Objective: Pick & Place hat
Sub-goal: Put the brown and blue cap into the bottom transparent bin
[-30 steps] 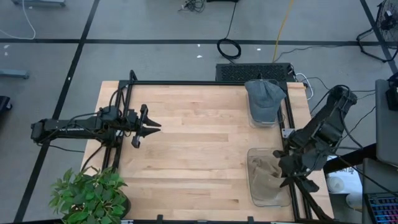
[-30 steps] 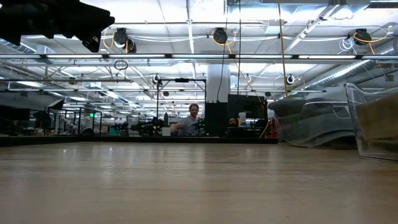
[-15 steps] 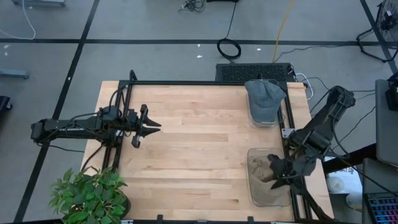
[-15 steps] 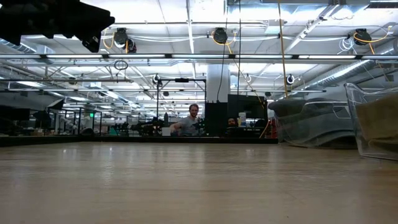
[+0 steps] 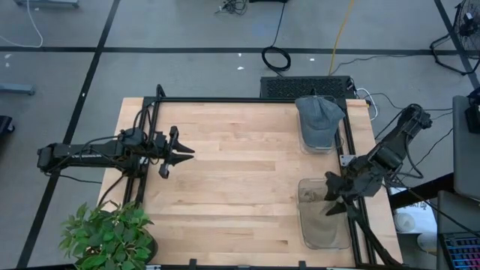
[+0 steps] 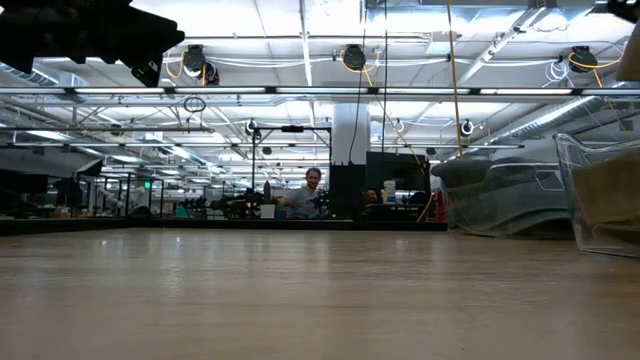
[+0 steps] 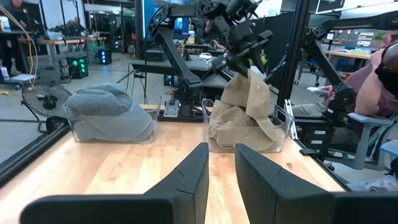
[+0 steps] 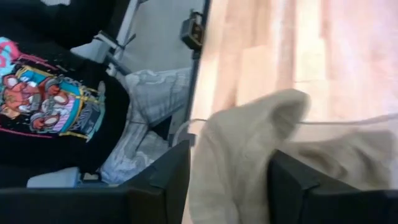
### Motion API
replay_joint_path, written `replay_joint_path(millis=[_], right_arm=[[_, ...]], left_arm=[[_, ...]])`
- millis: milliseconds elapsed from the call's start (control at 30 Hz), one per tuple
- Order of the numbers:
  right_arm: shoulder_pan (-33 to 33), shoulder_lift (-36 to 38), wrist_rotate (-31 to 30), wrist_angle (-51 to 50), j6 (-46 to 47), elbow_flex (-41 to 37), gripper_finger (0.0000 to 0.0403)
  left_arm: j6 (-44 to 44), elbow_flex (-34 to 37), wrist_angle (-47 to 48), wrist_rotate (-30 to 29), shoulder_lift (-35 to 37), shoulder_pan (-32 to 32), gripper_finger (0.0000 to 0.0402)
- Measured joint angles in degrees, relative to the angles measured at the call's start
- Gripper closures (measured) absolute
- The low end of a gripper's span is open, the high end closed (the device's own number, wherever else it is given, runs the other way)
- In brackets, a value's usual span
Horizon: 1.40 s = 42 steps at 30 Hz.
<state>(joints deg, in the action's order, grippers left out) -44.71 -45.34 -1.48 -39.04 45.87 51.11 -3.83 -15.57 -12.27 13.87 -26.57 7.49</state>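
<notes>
Hat of tan, floppy cloth [image 7: 247,102] is seen with its crown between the fingers of the right gripper [image 5: 335,196] and partly lifted, while its lower folds are still gathered inside the clear plastic bin [image 5: 306,232] at the near right of the wooden table [image 5: 240,172]. The grip appears to have been taken at the top of the crown so that the loose cloth can hang free of the bin walls as it is raised. In the right wrist view the tan cloth fills the gap between the two dark fingers, so the jaws are judged to be set around the hat, though how firmly cannot be told. A grey-blue cloth cap [image 5: 319,118] is left draped over a second clear bin [image 5: 303,142] at the far right. The left gripper [image 5: 184,153] is held above the left part of the table, well apart from both bins, apparently parked to keep the middle free; its jaws are seen slightly parted with nothing between them. A leafy green potted plant [image 5: 109,236] is placed at the near left corner.
</notes>
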Motion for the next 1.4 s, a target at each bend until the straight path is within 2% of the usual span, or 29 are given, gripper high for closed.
replay_joint_path(millis=[200, 300, 367, 467, 567, 667, 733, 867, 1067, 1233, 1400], right_arm=[[4.4, 5.6, -0.6, -6.9, 0.0, 0.0, 0.0246], [6.5, 7.9, -3.7, -8.5, -0.8, 0.0, 0.0247], [7.6, 9.2, -4.9, -7.8, -3.0, 0.0, 0.0248], [7.8, 9.5, -3.8, 0.3, -12.3, 0.0, 0.0257], [5.8, 6.6, 2.6, 8.8, -19.7, 0.1, 0.0296], [3.9, 1.5, 7.9, 9.9, -21.8, 0.1, 0.037], [3.1, -2.6, 10.4, 8.1, -20.1, 0.1, 0.0392], [1.8, -11.0, 10.3, -0.1, -12.5, 0.0, 0.04], [1.9, -20.4, 1.8, -13.8, -2.2, -0.1, 0.0402], [1.9, -23.9, 3.4, -10.5, 3.3, -4.2, 0.0402], [3.1, -23.5, 4.0, -8.7, 4.5, -6.4, 0.0402]], left_arm=[[-0.8, 0.0, 0.2, 0.0, 0.0, 0.0, 0.0316], [-0.6, 0.0, 0.2, -0.3, 0.0, 0.0, 0.0316], [-0.6, 0.0, 0.2, -0.4, 0.0, 0.0, 0.0316], [-0.6, 0.0, 0.2, -0.4, 0.0, 0.0, 0.0316], [-0.8, 0.0, 0.2, -0.4, 0.0, 0.0, 0.0316], [-0.8, 0.0, 0.4, -0.4, 0.0, 0.0, 0.0316], [-0.9, 0.0, 0.6, -0.4, 0.0, 0.0, 0.0316], [-0.8, 0.0, 0.5, -0.4, 0.0, 0.0, 0.0316], [-0.8, 0.0, 0.4, -0.4, 0.0, 0.0, 0.0316], [-1.3, 0.0, 0.5, -0.4, 0.0, 0.0, 0.0316], [-1.3, 0.0, 0.5, -0.4, 0.0, 0.0, 0.0316]])
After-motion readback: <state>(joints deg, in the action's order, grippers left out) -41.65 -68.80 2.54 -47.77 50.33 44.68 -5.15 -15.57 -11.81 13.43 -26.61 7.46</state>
